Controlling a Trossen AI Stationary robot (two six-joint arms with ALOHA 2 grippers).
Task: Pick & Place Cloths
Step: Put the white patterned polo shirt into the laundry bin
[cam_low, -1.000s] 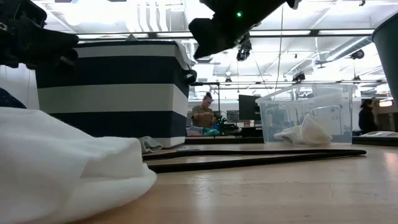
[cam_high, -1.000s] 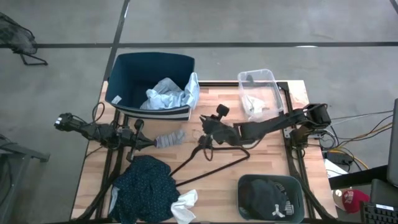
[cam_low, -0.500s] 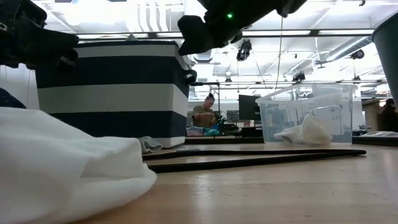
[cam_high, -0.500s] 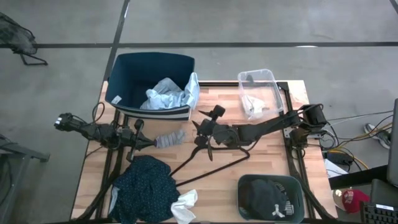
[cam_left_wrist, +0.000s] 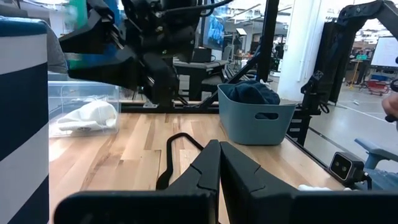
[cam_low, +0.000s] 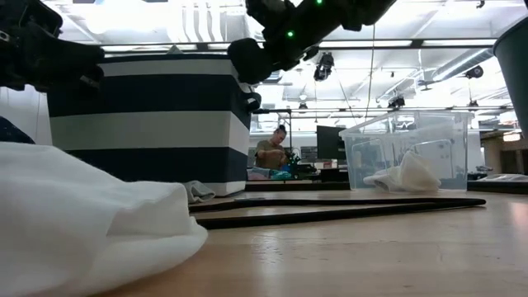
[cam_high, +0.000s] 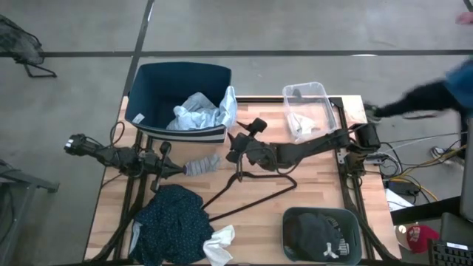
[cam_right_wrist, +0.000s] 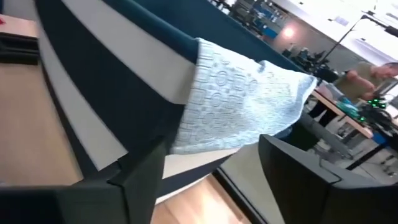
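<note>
My right gripper (cam_high: 235,145) (cam_right_wrist: 214,155) stands open above the table, just off the near right corner of the navy and white striped bin (cam_high: 177,96). A pale blue shirt (cam_high: 199,112) lies in the bin, and one flap (cam_right_wrist: 236,99) hangs over the rim in front of the open fingers, untouched. My left gripper (cam_high: 179,170) (cam_left_wrist: 219,149) is shut and empty at the left. A grey sock (cam_high: 202,164) lies on the table just past its tips. The dark teal dotted garment (cam_high: 170,222) and a white cloth (cam_high: 219,244) lie at the near left.
A thin black hanger (cam_high: 251,188) lies mid-table, below the right arm. A clear box (cam_high: 310,109) with a white cloth stands at the far right. A teal basket (cam_high: 323,235) with black garments stands near right. A person's dark trouser leg shows past the far right corner.
My right gripper has risen from over the hanger's hook and gone toward the table's far left, up to the striped bin's corner. Its fingers stand wider apart than a second ago. A person's leg has come into the high view at the right.
</note>
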